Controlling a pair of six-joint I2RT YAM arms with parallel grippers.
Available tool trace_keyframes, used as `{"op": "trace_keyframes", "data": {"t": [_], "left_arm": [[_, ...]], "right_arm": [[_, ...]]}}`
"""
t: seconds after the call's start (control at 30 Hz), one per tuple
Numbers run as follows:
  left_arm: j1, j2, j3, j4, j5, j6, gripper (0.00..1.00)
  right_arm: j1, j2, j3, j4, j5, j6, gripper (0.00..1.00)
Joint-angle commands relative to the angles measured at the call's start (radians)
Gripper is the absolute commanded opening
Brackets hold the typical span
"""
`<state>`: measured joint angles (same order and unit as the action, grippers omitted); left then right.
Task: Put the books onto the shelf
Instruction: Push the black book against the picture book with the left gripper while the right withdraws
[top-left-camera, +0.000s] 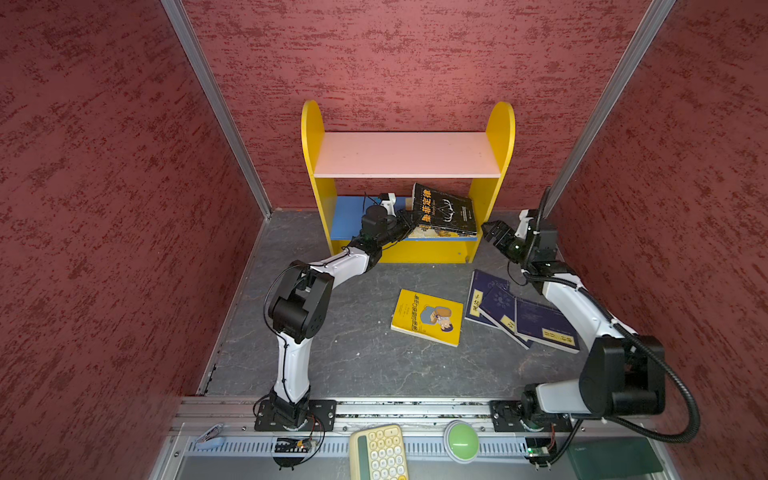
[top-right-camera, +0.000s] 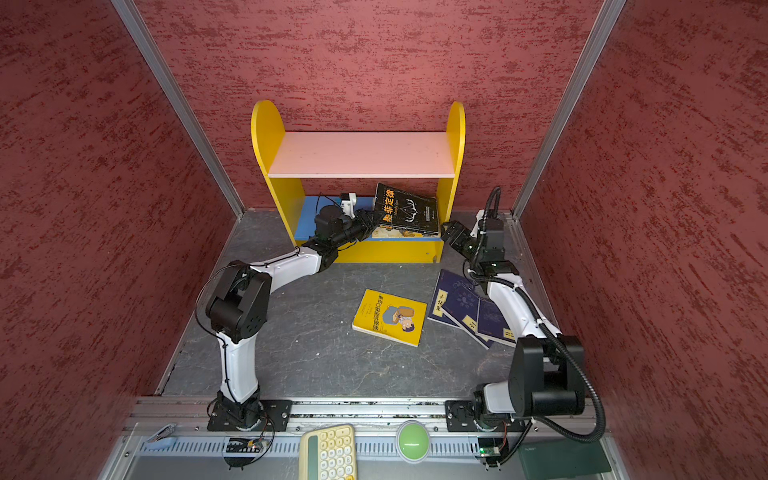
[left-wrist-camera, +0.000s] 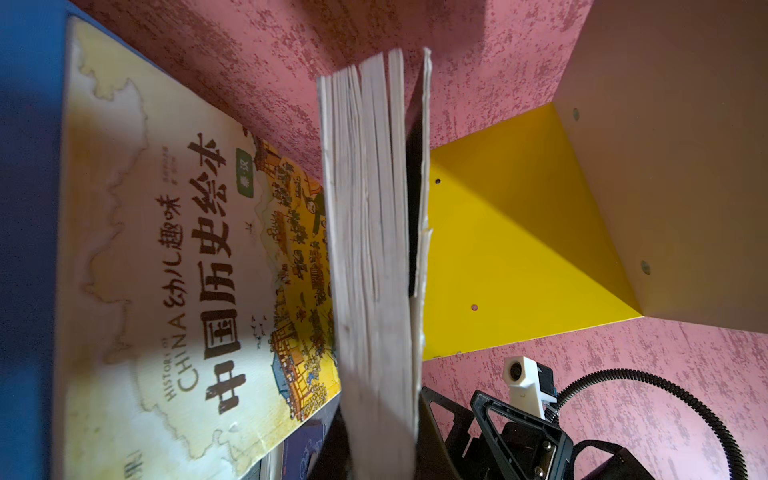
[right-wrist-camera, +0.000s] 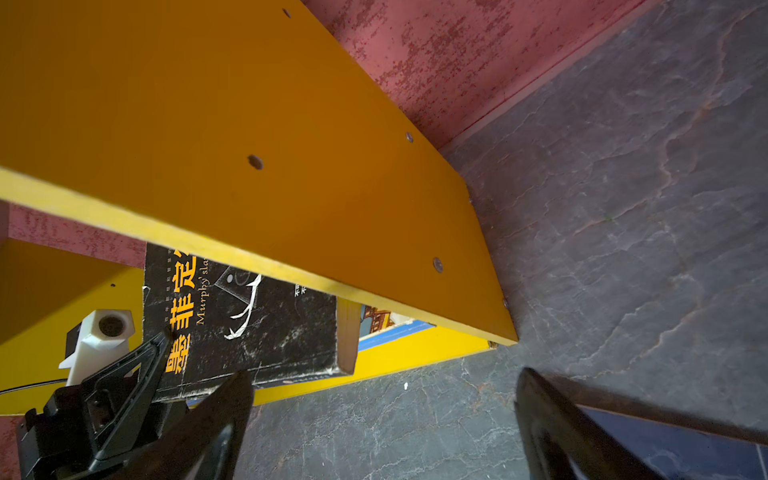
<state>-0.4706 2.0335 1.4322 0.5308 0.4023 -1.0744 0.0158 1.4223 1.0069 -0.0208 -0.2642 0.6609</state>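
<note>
— Your left gripper (top-left-camera: 409, 224) is pinched narrow on the near corner of the black book with orange characters (top-left-camera: 446, 208), inside the lower compartment of the shelf (top-left-camera: 500, 124).

— How does that book sit?

— Tilted, with its cover facing up and forward. It is toward the shelf's side panel on your right arm's side. From your left wrist you see its page edge (left-wrist-camera: 370, 249) end-on, with the pages slightly splayed.

— What is under it?

— The illustrated China-history book (left-wrist-camera: 166, 249) lies flat on the shelf's blue lower board (top-left-camera: 349, 216). The black book leans above it. I cannot tell whether the two touch.

— And your right gripper?

— Your right gripper (top-left-camera: 490, 232) stands wide open and holds nothing. It is just outside that same side panel, near the shelf's front corner. In your right wrist view both fingers (right-wrist-camera: 216, 415) are spread apart over the grey floor (right-wrist-camera: 623, 208).

— Where are the other books?

— They are on the floor in front of the shelf. The yellow book with the cartoon figure (top-left-camera: 428, 318) lies flat, opposite the shelf's middle. The three navy books (top-left-camera: 519, 313) overlap in a fan beside it, opposite the shelf's right panel, and your right arm crosses above them. The shelf's pink upper board (top-left-camera: 407, 156) carries no book.
</note>
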Motion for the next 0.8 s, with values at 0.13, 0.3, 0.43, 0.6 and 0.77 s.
{"op": "trace_keyframes", "data": {"t": [0.13, 0.3, 0.43, 0.6, 0.77], "left_arm": [[-0.011, 0.035, 0.077, 0.04, -0.029, -0.028, 0.0], [-0.017, 0.054, 0.102, 0.01, -0.031, -0.028, 0.0], [-0.022, 0.067, 0.124, -0.016, -0.029, -0.029, 0.0], [-0.028, 0.085, 0.137, -0.041, -0.022, -0.029, 0.0], [-0.031, 0.091, 0.146, -0.084, -0.028, -0.027, 0.0]], "right_arm": [[-0.002, 0.075, 0.059, 0.067, -0.001, 0.018, 0.99], [0.001, 0.129, 0.097, 0.073, -0.013, 0.031, 0.99], [0.001, 0.158, 0.126, 0.071, -0.004, 0.009, 0.99], [0.008, 0.202, 0.186, 0.049, -0.01, -0.007, 0.99], [0.018, 0.24, 0.227, 0.03, -0.018, -0.024, 0.99]]}}
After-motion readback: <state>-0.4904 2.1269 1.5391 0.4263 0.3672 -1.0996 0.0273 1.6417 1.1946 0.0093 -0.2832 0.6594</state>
